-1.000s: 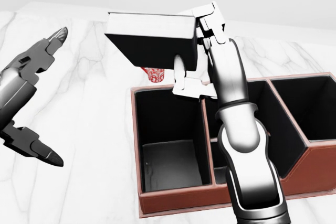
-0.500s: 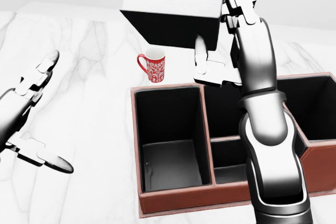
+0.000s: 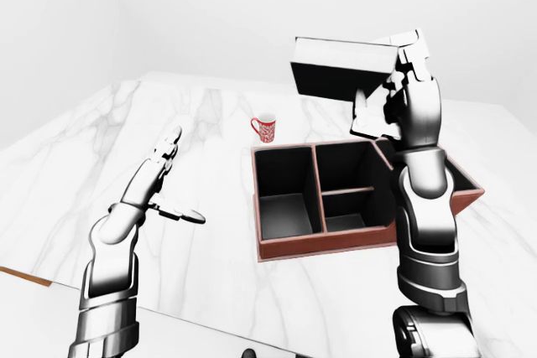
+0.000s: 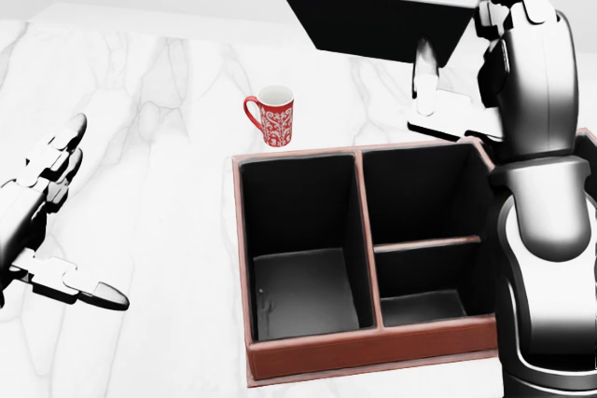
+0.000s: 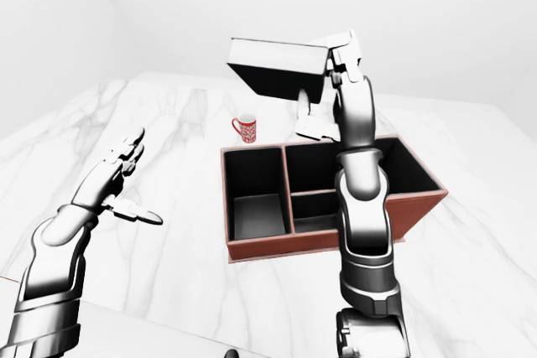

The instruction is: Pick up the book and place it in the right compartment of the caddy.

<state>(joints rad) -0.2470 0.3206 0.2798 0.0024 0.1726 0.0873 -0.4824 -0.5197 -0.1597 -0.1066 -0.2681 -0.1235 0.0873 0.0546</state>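
The book [image 4: 373,6], black-covered with white page edges, hangs tilted in the air above the top rim of the caddy, with my right hand [image 4: 464,36] shut on its right end. The caddy [image 4: 308,363] is red-brown outside and black inside. It has one long left compartment, a middle section split in two, and a right compartment [image 5: 409,170]. In the head view my right forearm hides most of that right compartment. My left hand [image 4: 58,230] hovers open over the marble at the left, holding nothing.
A red patterned mug [image 4: 271,118] stands on the white marble table [image 4: 159,118] just above the caddy's top left corner. The table's near edge [image 3: 25,277] shows at the lower left of the left-eye view. A plain white wall rises behind.
My right hand has carried the book up and to the right, uncovering the mug. It now sits above the caddy's left and middle parts. My left hand has drifted down and left.
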